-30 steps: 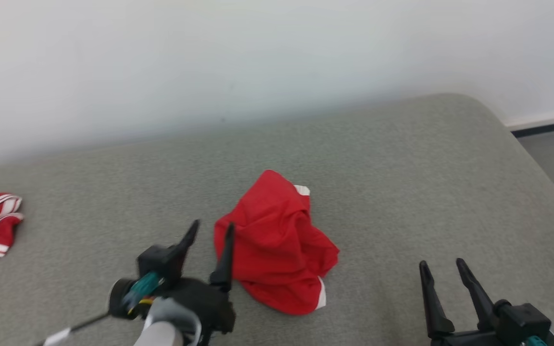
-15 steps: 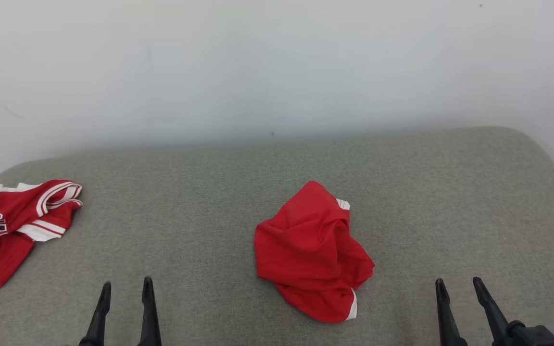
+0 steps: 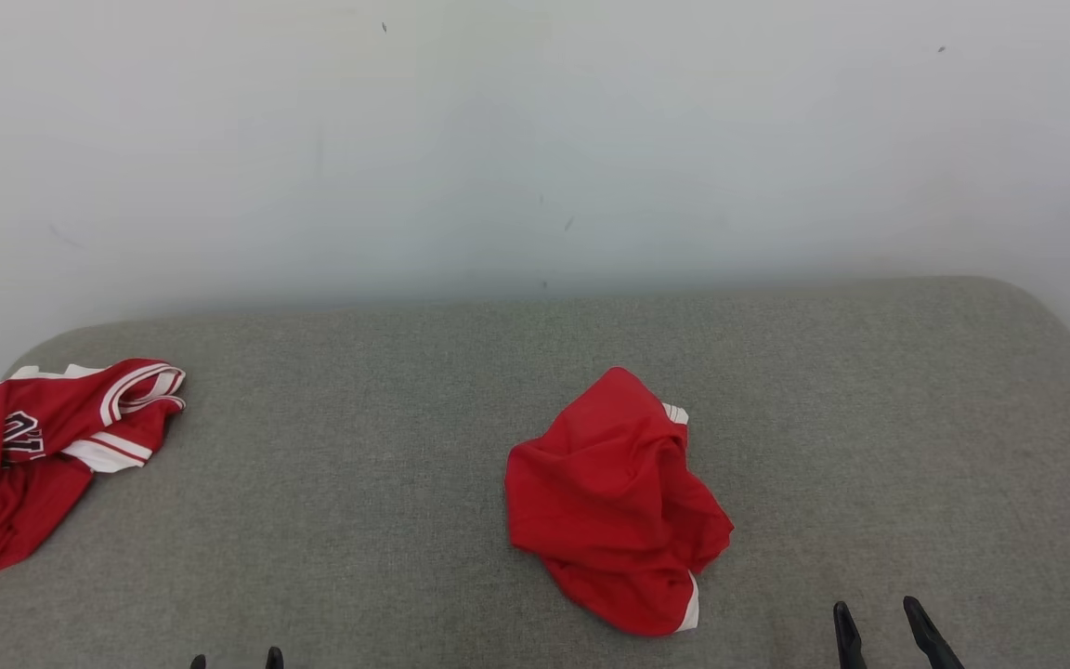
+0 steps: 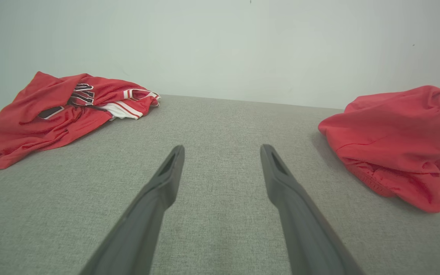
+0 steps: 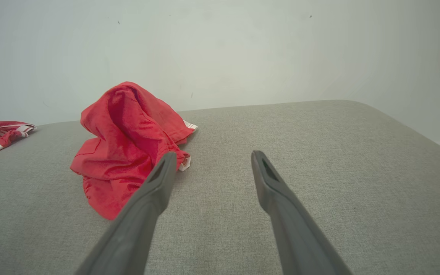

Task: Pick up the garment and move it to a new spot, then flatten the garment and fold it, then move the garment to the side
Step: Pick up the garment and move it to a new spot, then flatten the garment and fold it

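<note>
The red garment (image 3: pixel 614 497) lay in a crumpled heap on the grey upholstered surface (image 3: pixel 358 520), a little toward 5 o'clock from the middle of the head view. White trim (image 3: pixel 691 609) showed at its 5 o'clock edge and again near its 1 o'clock edge. It was bunched and unfolded, with nothing touching it.

The left jaws stood wide open and held nothing. In the head view just the tips of the left fingers (image 3: pixel 273 659) poked up from the bottom edge at 7 o'clock, with the garment off at their 2 o'clock, well apart. In the left wrist view the two left fingers (image 4: pixel 159 198) were spread over bare grey fabric, and the garment (image 4: pixel 392 141) sat at 2 o'clock from them.

The right jaws were likewise spread wide and empty. The right fingers (image 3: pixel 846 634) rose from the bottom edge of the head view at 5 o'clock, the garment at their 10 o'clock, near but not touching. In the right wrist view one of the right fingers (image 5: pixel 151 198) overlapped the heap (image 5: pixel 128 149) by line of sight, and whether they touched could not be told there.

A second red jersey (image 3: pixel 33 455) with white stripes and dark numerals lay rumpled at the surface's 9 o'clock edge, well apart from the garment. A pale wall (image 3: pixel 535 139) rose behind the surface at 12 o'clock
</note>
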Tool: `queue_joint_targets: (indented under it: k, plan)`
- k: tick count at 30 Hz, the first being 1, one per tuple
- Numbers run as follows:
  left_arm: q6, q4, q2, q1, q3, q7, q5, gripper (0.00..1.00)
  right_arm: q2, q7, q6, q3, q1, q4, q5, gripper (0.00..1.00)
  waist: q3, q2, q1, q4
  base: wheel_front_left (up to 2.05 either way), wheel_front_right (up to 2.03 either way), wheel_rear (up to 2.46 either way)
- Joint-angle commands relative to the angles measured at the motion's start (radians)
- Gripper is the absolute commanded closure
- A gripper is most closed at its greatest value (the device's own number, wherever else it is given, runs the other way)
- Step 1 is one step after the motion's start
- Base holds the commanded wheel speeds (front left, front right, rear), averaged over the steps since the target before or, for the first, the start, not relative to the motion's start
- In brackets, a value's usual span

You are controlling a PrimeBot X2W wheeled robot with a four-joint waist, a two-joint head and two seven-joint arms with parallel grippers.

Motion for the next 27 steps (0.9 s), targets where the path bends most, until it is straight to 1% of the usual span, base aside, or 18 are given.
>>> queue_joint_targets:
  k: [1,7,12,27]
  plan:
    - [-0.006,0.001,-0.003,0.009,0.004,-0.003,0.007,0.00,-0.005,-0.004,0.001,0.001,0.007,0.003,0.004,0.00,-0.001,0.0000,0.0001,-0.002,0.00,0.00,0.00]
    - [-0.023,0.021,-0.004,-0.003,0.012,-0.003,0.019,0.00,0.002,-0.009,0.001,0.012,-0.005,0.016,0.008,0.00,-0.001,0.0000,0.0001,-0.012,0.00,0.00,0.00]
    - [-0.028,0.033,-0.006,-0.008,0.014,-0.003,0.017,0.00,0.009,-0.012,0.001,0.011,-0.012,0.023,0.011,0.00,0.001,0.0000,0.0001,-0.018,0.00,0.00,0.00]
    - [-0.032,0.035,-0.008,-0.017,0.030,-0.003,0.024,0.00,0.014,-0.016,0.001,0.013,-0.018,0.024,0.018,0.00,0.006,0.0000,0.0001,-0.021,0.00,0.00,0.00]
